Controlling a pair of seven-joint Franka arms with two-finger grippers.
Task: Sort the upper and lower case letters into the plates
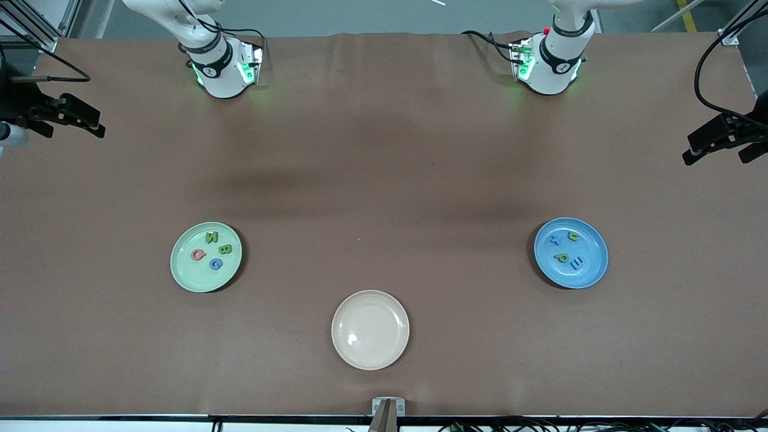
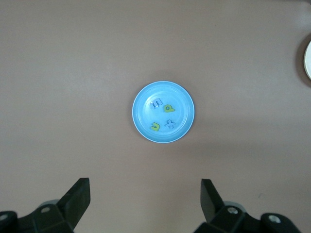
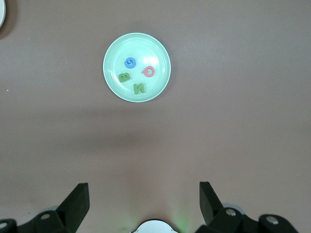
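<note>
Fingers of both grippers spread wide, nothing between them, touching nothing. Left gripper [image 2: 145, 201] hangs high over bare brown bench [image 1: 384, 180], with the blue plate [image 2: 164, 112] in its wrist view; right gripper [image 3: 144, 204] likewise high over the bench, with the mint green plate [image 3: 137, 67] in its own view. Both arms wait. Mint green plate [image 1: 206, 257] sits toward the right arm's end of the bench: round, shallow, glossy. In it, four letters lying flat and apart from one another: a green N [image 1: 212, 237], a green B [image 1: 225, 249], a pink Q [image 1: 198, 255], a blue G [image 1: 216, 263]. Blue plate [image 1: 570, 252], same shape, sits toward the left arm's end, well apart from the green one. It holds a green u [image 1: 573, 236], a blue t [image 1: 555, 240], a green p [image 1: 562, 257] and a blue m [image 1: 577, 262]. Cream plate [image 1: 370, 329] lies between the two, nearer the front camera.
</note>
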